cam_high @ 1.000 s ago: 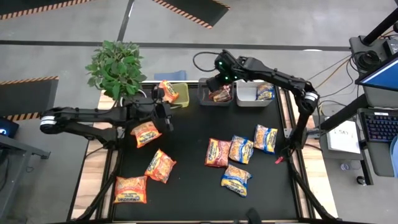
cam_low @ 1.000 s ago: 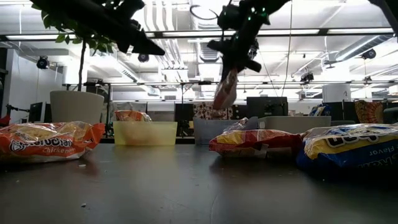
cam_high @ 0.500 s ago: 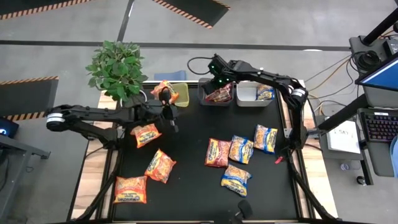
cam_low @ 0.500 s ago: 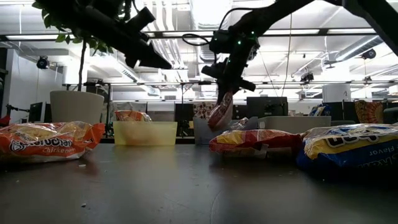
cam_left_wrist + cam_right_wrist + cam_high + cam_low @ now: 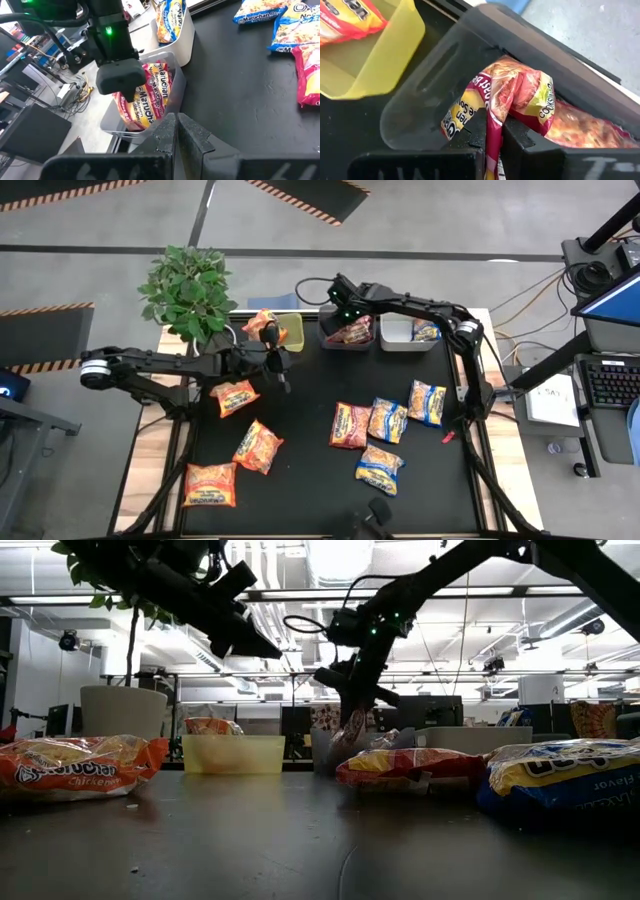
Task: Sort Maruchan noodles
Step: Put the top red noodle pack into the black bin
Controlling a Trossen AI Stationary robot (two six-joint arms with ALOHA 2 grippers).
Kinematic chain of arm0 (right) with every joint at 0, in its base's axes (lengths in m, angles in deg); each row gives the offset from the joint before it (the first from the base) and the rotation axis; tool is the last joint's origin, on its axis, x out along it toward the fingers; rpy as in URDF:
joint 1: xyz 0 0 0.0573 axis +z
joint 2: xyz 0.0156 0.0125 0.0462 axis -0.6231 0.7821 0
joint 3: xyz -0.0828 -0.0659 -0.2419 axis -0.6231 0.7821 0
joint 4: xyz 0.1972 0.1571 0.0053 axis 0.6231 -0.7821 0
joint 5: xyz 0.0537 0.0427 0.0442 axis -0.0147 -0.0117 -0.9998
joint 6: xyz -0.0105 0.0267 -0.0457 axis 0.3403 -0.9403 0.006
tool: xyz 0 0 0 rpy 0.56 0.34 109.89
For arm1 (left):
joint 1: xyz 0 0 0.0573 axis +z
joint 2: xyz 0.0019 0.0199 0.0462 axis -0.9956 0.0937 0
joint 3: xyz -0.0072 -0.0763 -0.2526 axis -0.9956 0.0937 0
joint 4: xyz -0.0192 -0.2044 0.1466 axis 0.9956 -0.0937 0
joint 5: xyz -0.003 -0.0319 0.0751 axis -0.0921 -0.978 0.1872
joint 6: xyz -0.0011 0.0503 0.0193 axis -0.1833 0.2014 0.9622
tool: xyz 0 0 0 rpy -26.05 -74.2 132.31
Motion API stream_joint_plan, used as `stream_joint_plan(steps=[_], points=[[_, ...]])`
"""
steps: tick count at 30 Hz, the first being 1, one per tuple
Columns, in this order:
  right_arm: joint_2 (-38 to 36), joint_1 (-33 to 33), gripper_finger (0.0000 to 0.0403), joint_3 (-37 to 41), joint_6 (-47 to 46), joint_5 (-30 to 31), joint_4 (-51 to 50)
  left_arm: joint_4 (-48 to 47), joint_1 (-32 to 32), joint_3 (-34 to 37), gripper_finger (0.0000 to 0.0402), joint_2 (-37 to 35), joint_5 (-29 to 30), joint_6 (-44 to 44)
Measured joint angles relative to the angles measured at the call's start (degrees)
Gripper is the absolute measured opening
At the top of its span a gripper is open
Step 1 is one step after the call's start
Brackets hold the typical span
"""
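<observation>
Found a black surface (image 5: 300,430) carrying three bins in a row along its far edge, and loose Maruchan noodles (image 5: 388,420) grouped roughly by colour nearer in: orange packets (image 5: 258,445) to the left, one red-pink packet (image 5: 349,425) and three blue-and-yellow packets (image 5: 427,402) to the right. Judged the sort to be partly done, going by the orange packet (image 5: 265,323) propped on the yellow-green bin (image 5: 290,330) at the left and a blue-and-yellow one lying in the pale bin (image 5: 397,332) at the right. Traced the right arm (image 5: 420,305) across the far edge to the dark middle bin (image 5: 430,90), presumably the place for the red-pink sort. Saw the right gripper (image 5: 492,127) pinched narrow on the crumpled edge of a red-pink held packet (image 5: 510,95), hung low inside that bin against another packet of the same colour, likely so that release drops it in rather than over the rim. Placed the left arm (image 5: 150,365) over the far-left part of the surface, with the left gripper (image 5: 176,120) closed tight on nothing, hanging just near of the yellow-green bin and facing the dark one, apparently waiting clear of the right arm's work.
</observation>
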Motion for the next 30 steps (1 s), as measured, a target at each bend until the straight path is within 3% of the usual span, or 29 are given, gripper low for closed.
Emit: stream_joint_plan(steps=[10,18,30], points=[[-0.45,1.6,0.0094,0.0,0.53,-0.63,5.87,0.21,0.0,0.0,0.0,0.01,-0.01,-1.01],[1.15,3.69,0.0154,0.0,0.99,-4.98,14.47,1.19,0.0,0.0,0.0,0.01,-0.03,-1.25],[2.89,3.48,0.0162,0.0,0.94,-4.46,18.4,1.5,0.0,0.0,0.0,0.01,-0.03,-1.9]])
